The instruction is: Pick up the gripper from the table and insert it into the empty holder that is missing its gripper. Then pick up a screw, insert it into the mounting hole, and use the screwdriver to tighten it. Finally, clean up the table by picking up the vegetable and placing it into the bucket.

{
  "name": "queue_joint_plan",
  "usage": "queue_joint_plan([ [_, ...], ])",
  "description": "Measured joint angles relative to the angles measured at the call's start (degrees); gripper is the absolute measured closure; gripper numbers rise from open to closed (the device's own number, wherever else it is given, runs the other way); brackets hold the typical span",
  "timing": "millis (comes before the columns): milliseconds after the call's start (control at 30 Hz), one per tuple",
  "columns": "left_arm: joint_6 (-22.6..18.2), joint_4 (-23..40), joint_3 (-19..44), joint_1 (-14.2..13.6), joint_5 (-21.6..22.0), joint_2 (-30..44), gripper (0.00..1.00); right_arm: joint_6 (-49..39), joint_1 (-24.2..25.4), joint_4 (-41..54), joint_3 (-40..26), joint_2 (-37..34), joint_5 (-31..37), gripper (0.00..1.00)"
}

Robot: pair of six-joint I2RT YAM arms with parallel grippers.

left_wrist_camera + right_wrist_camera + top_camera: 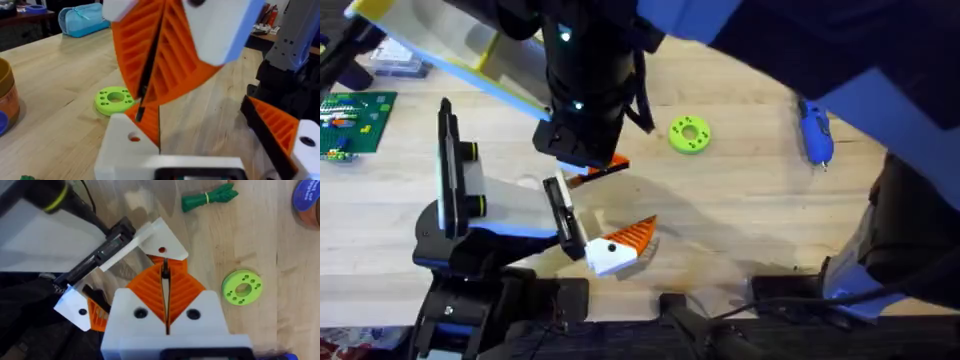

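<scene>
No lettering can be read with any confidence. The blue band on the orange bucket (307, 200) carries a few pale marks, but they are too blurred and cut off to make out.

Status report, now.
Right gripper shut on thin dark screw, above the holder. Left gripper open. Vegetable on the table. Lime disc off aside.

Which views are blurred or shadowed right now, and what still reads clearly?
Overhead: a blurred blue arm close under the camera covers the upper right and shades the table; the screwdriver reads clearly. Left wrist: the near right gripper is out of focus, the lime disc sharp. Right wrist: the vegetable is crisp.
</scene>
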State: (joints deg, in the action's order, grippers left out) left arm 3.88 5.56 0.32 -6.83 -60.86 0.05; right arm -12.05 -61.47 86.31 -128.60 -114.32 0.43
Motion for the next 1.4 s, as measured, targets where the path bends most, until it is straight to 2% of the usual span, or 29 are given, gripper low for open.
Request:
queue_joint_plan([
  [1400, 0.00, 0.00, 0.00, 0.00, 0.00, 0.00, 0.013, 0.00, -0.24, -0.27, 0.00, -0.11, -0.33, 0.992],
])
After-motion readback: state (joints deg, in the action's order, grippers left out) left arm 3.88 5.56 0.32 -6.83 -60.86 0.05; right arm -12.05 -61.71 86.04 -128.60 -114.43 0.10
